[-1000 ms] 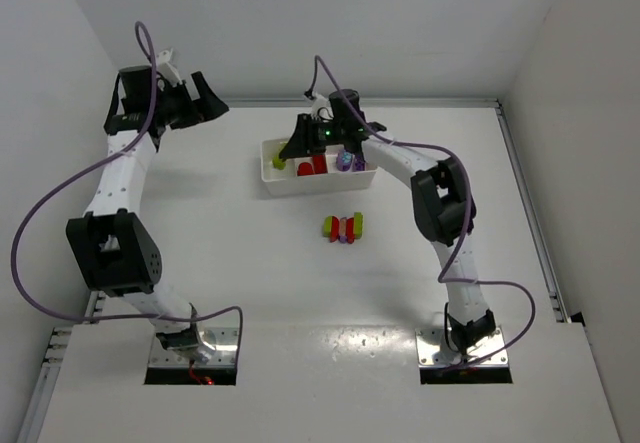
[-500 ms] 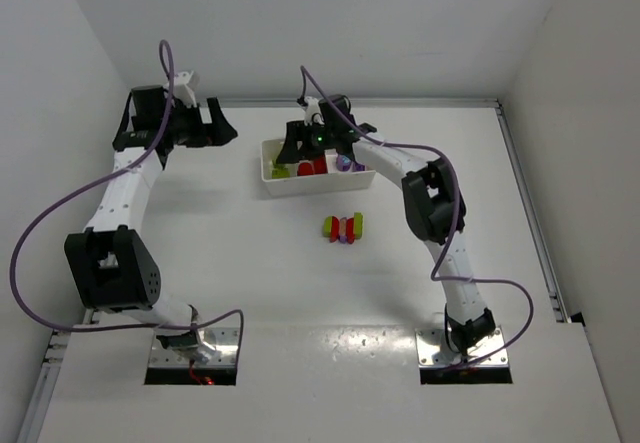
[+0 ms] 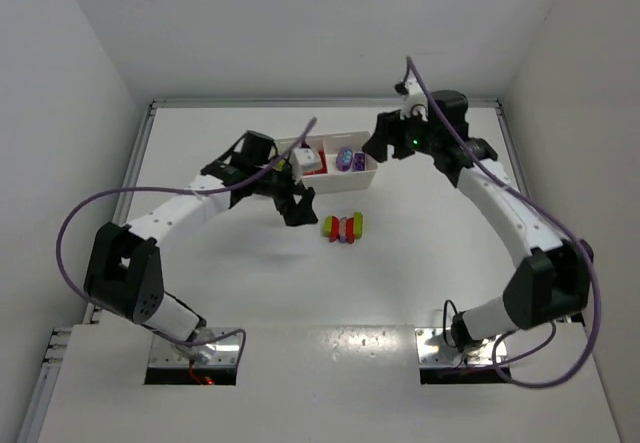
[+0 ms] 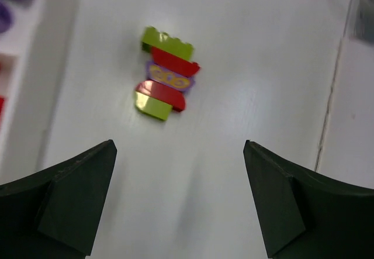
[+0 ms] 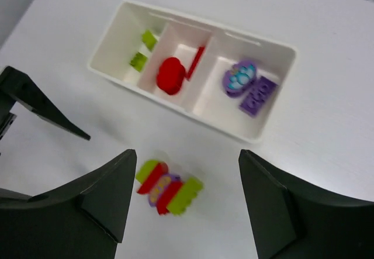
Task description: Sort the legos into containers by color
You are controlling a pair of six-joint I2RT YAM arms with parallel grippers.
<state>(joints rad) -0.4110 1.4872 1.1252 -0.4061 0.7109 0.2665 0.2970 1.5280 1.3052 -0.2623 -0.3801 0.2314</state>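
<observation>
Legos sit in two spots on the white table (image 3: 200, 263): some already in the tray, and one mixed clump still out on the table.

Furthest left, the left gripper (image 3: 297, 208) hangs over the table just near of the tray's left end. Its fingers (image 4: 70, 200) are spread wide with nothing between them. From its wrist camera the clump lies ahead of the open fingers.

The white tray (image 5: 193, 117) lies a little farther back, split into three compartments. The left one holds two yellow-green bricks (image 5: 144, 49), the middle one a red piece (image 5: 170, 75) with a thin red one beside it, and the right one two purple pieces (image 5: 249, 87). From overhead, the left arm covers much of the left compartment.

The stuck-together clump (image 3: 343, 227) rests near of the tray and apart from it (yellow-green at both ends, red inside those, purple in the middle).

On the right, the right gripper (image 3: 378, 150) hovers by the tray's right end. Its fingers (image 5: 99, 203) are also wide apart and empty.
</observation>
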